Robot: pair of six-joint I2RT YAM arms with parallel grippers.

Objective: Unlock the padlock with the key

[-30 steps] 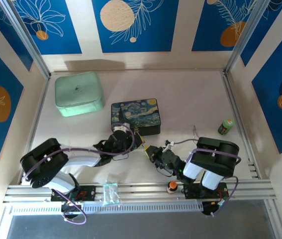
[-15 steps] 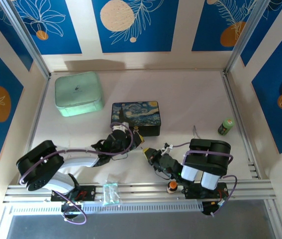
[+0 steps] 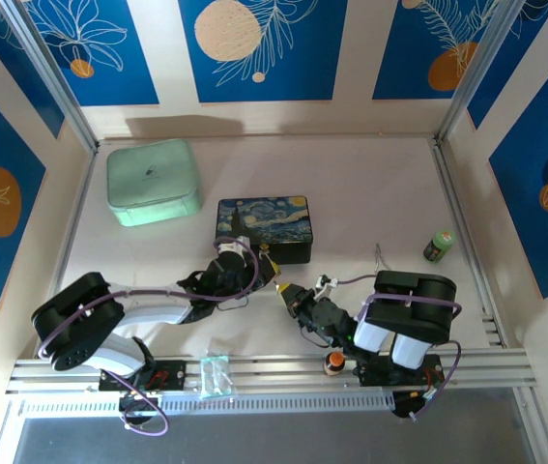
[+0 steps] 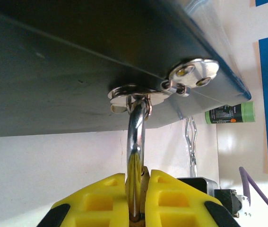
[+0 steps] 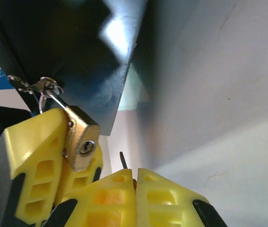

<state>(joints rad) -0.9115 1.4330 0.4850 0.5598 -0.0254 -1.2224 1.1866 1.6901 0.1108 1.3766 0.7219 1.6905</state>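
Two claws faced off at the painted box's (image 3: 264, 220) near side, the left gripper (image 4: 136, 187) clamping the light, likely slippery padlock (image 5: 82, 139) by its brass body, the right gripper (image 5: 134, 182) pinching the thin, stiff key (image 5: 123, 160) just beside the keyhole (image 5: 87, 148).

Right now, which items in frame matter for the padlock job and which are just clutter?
Job:
padlock, gripped by the left hand
key, pinched in the right hand
starry-night box, whose clasp the padlock hangs from

Lying about:
mint case
green bottle
small orange-topped object
clear plastic bag
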